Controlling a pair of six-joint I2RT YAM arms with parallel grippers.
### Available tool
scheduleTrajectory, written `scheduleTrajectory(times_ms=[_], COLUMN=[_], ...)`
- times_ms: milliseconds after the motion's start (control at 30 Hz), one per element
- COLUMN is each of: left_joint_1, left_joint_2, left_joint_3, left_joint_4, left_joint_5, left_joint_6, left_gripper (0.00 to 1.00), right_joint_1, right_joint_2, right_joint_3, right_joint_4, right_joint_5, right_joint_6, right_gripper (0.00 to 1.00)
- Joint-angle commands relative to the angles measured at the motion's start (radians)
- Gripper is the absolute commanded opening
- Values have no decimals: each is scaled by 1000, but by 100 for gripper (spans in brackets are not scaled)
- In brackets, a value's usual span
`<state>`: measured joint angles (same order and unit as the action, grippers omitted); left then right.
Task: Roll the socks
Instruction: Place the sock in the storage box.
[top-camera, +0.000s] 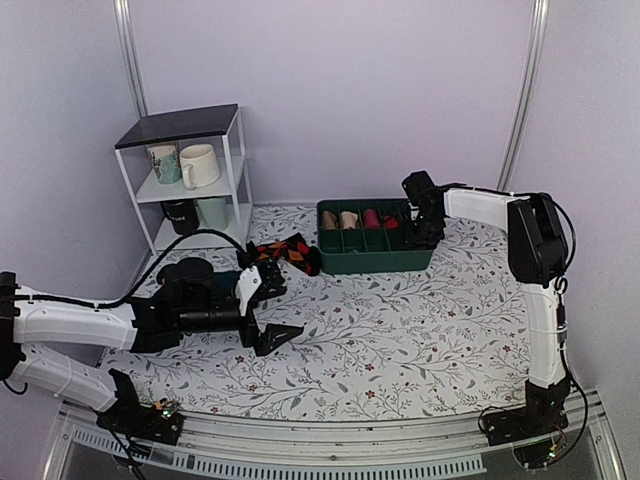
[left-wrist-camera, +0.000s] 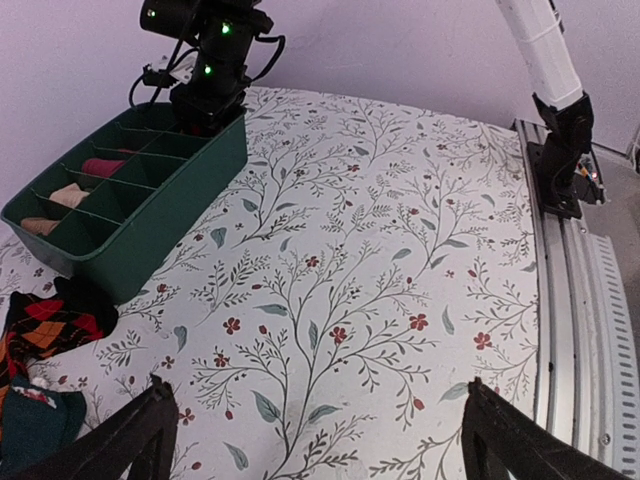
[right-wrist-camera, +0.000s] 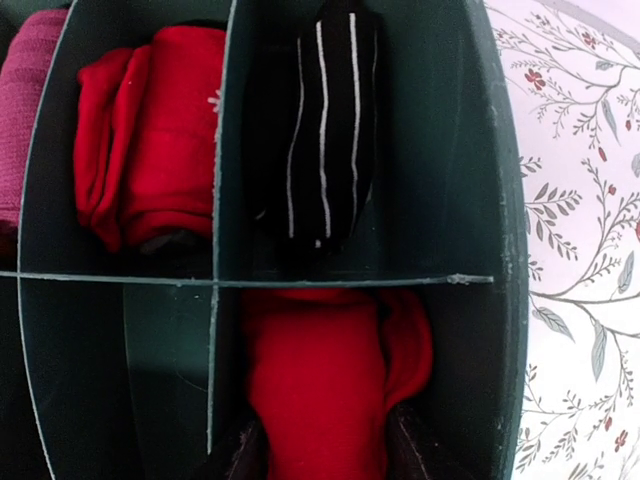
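Red socks (right-wrist-camera: 320, 385), rolled, lie in an end cell of the bin (right-wrist-camera: 490, 150), 6 o'clock in the right wrist view. There the right tool (right-wrist-camera: 325, 455) straddles them, a finger each side (gripping or letting go, can't tell), probably seating the roll. Idle left tool (top-camera: 272, 308) gapes wide, empty, 9 o'clock on the counter (top-camera: 400, 330).

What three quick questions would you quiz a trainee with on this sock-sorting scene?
1. True or false: the left gripper is open and empty.
2. The red socks at the right gripper lie: A in the green bin; B on the tablecloth; C on the rack.
3. What pattern marks the black sock in the compartment beyond them?
Key: 1 true; 2 A; 3 thin white stripes.
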<state>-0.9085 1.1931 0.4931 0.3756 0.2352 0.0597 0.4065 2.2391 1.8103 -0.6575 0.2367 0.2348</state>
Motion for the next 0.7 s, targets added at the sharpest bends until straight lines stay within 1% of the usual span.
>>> scheduleTrajectory(times_ms=[0, 133, 333, 400, 500, 667], left_joint_1=[12, 12, 12, 13, 12, 12], left_joint_2=[24, 31, 33, 33, 29, 32], left_joint_3=[26, 32, 33, 33, 32, 35], left_joint_4=[-13, -18, -20, -21, -21, -27], left_joint_5=[-5, -7, -6, -11, -21, -32], left_joint_6=[12, 17, 11, 8, 6, 8], left_gripper=[100, 100, 99, 99, 100, 99], right_joint_1=[-6, -7, -8, -9, -8, -8], right_joint_2=[33, 6, -48, -68, -93, -126], right_joint_3=[7, 31, 34, 34, 33, 18], right_joint_4=[-54, -60, -52, -48, -43, -32], right_joint_5=[-34, -41, -52, -56, -54, -50], right_joint_6=[25, 43, 67, 70, 69, 59], right_gripper=[41, 46, 48, 51, 58, 60])
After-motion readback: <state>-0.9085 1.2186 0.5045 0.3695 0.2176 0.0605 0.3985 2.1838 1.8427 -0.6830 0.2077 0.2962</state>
